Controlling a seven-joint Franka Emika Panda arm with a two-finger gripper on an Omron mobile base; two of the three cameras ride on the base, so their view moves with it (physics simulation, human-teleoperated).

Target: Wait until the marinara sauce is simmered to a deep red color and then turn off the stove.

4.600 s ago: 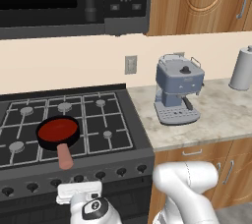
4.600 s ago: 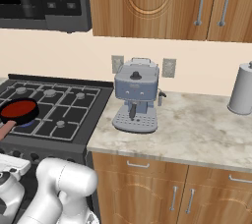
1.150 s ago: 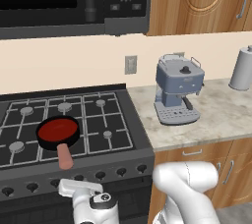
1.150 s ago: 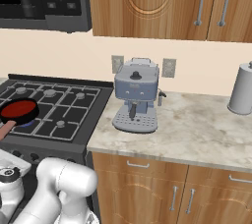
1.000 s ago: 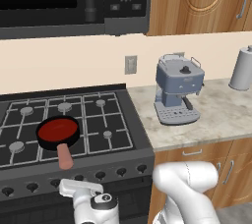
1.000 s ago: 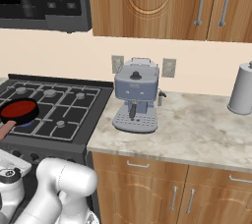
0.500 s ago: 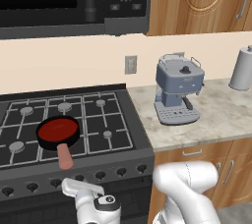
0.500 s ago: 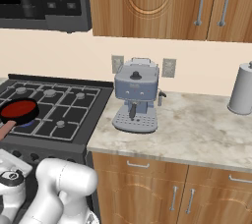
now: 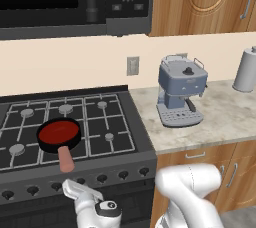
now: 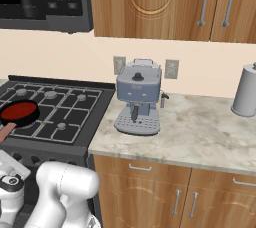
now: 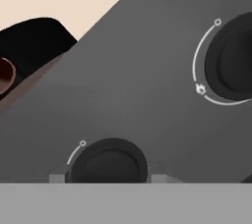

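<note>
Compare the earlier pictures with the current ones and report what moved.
The end effector has crept to the right along the stove front and closed in on the knob row; in the hand view a knob sits between its fingertips. The marinara sauce, its pan and the coffee machine stayed put.

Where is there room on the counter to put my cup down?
The marble counter is bare between the coffee machine and the paper towel roll, and along its front edge. The stove is crowded with grates, and the pan of marinara sauce sits on it.
</note>
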